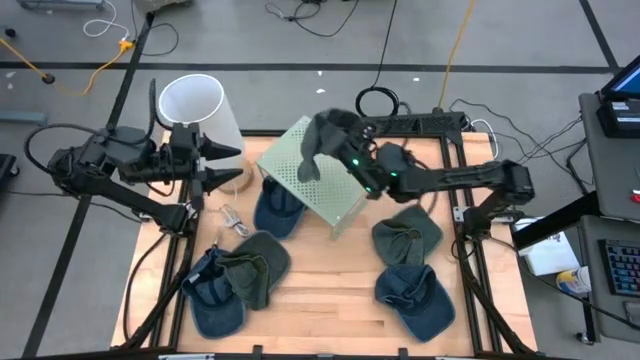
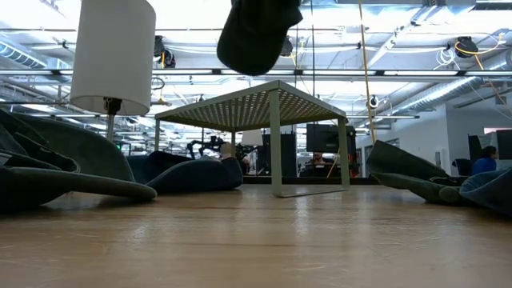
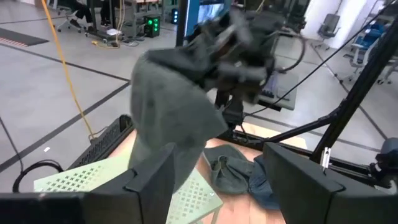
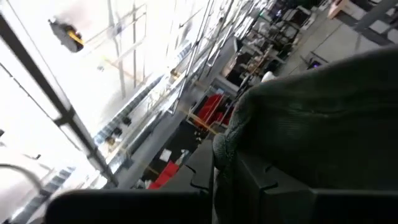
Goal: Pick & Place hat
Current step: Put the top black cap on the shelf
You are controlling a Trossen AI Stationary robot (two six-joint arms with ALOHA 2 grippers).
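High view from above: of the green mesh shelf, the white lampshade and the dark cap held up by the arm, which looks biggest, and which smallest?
1. Green mesh shelf, clearly largest.
2. White lampshade.
3. Dark cap in the right gripper, smallest, though it hangs crumpled and nearer the camera, so its place against the lampshade is unsure.

wooden table [image 1: 330, 290], caps [image 1: 415, 300], mesh rack [image 1: 318, 172], lamp [image 1: 200, 110]

The hat [image 1: 322, 140] held aloft is dark grey-green. The rack [image 1: 312, 178] beneath it is pale sage green, its top perforated with a fine grid of holes. The lampshade [image 1: 198, 108] is plain white. The table [image 1: 330, 290] is light, warm wood with visible grain. Blue hats [image 1: 415, 303] lie on it, two olive hats [image 1: 256, 268] among them. Both arms are black.
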